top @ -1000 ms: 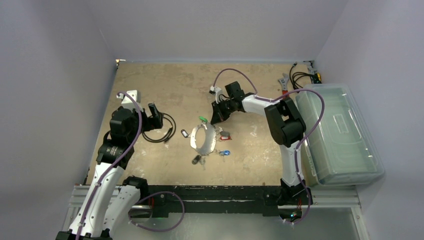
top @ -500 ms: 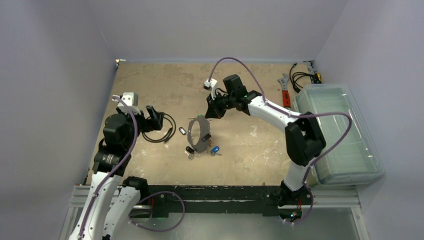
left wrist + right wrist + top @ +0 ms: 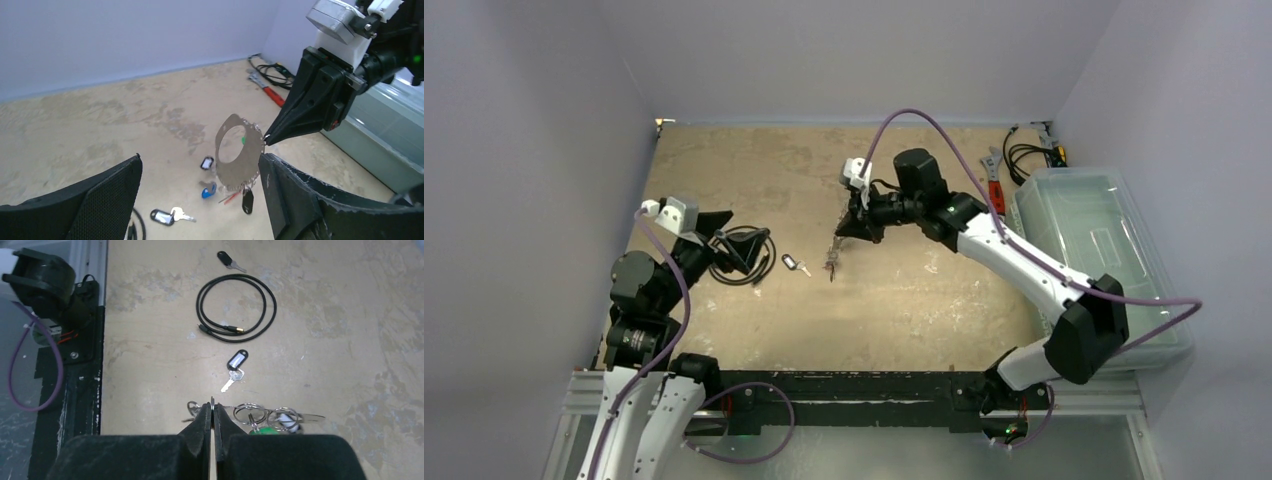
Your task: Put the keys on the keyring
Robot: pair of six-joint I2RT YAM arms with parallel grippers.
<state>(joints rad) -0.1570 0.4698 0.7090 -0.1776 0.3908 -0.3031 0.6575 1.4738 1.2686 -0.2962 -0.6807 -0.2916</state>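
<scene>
Mid-table, lifted off the surface: the keyring (image 3: 245, 172), on edge and pinched at its rim by the right gripper (image 3: 212, 410), whose jaws are closed tight on the metal. Several keys hang below the ring on small split loops; green, blue, red and dark tags show. One loose key (image 3: 234, 367) with a black-framed tag lies flat at the ring's 9 o'clock in the top view, just short of the black cable loop (image 3: 237, 307). A second dark-headed key (image 3: 227, 259) lies beyond the cable.

Left gripper (image 3: 200, 165): jaws spread wide, holding nothing, hovering near the cable and facing the ring.

Step, as I read it: ring presented, loose keys not yet collected. Next move likely calls for the left gripper to drop onto the nearer key, take it by the tag clear of the cable, and carry it to the ring.
</scene>
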